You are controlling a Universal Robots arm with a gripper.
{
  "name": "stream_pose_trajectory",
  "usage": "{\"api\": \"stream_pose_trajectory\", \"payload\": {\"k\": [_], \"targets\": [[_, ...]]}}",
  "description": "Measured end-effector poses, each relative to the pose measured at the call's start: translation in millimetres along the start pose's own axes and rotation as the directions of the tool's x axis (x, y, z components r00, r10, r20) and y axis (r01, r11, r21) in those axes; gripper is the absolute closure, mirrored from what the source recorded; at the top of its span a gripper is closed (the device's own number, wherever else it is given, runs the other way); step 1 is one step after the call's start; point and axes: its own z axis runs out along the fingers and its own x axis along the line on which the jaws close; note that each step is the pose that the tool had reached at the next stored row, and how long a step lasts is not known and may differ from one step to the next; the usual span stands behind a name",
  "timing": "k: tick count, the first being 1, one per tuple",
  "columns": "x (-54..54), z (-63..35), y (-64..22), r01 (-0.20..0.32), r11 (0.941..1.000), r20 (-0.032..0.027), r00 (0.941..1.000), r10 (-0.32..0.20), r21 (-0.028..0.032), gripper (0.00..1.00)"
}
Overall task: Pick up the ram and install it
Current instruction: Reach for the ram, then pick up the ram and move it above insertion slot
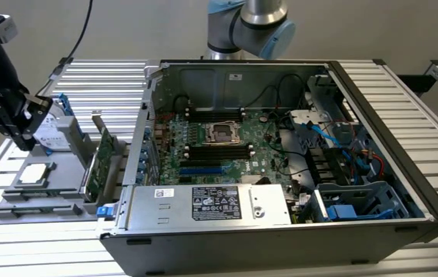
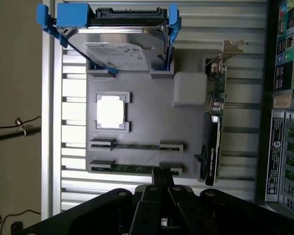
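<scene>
I read the gripper [image 2: 159, 173] as drawn together. On my wrist view the two black fingers [image 2: 152, 196] meet in a narrow tip with no gap I can make out, and nothing is clamped between them. In the exterior view the gripper [image 1: 23, 137] hangs above the grey tray [image 1: 59, 173], over the tray's edge on the exterior view's left. It looks clear of the tray's surface as far as I can judge.

The ram [image 2: 132, 169] is on the tray [image 2: 152, 122]. It is a thin green stick seated along the slotted holder at the tray's end farthest from the hard drive. The fingertip overlaps that stick in the wrist view, but I cannot tell whether it touches it. A second thin strip [image 2: 137, 146] sits in the parallel holder one row further in on the tray.

Also on the tray:
- A processor chip [image 2: 110, 111] sits in a square pocket near the middle.
- A silver hard drive [image 2: 120, 49] with blue rails is propped at the opposite end.
- A green expansion card [image 2: 214, 142] stands on edge along the side of the tray that faces the computer case [image 1: 280, 173].

The case stands just beside the tray, open, with its motherboard [image 1: 219, 144] exposed. The upright card stands between the tray's holders and the case.
</scene>
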Motion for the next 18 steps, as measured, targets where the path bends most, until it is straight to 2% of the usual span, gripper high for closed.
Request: {"api": "stream_pose_trajectory", "payload": {"k": [10,12,15,18], "targets": [[0.0,0.0,0.0,0.000,1.0000,0.0000,1.0000,0.000,0.0000,0.89],[1.3,0.8,-0.2,0.004,1.0000,0.0000,1.0000,-0.004,-0.0026,0.89],[1.4,1.8,-0.3,0.056,0.9984,-0.0015,0.9984,-0.056,0.0003,0.89],[1.4,3.2,-0.3,0.109,0.9940,-0.0030,0.9940,-0.109,0.0033,0.89]]}}
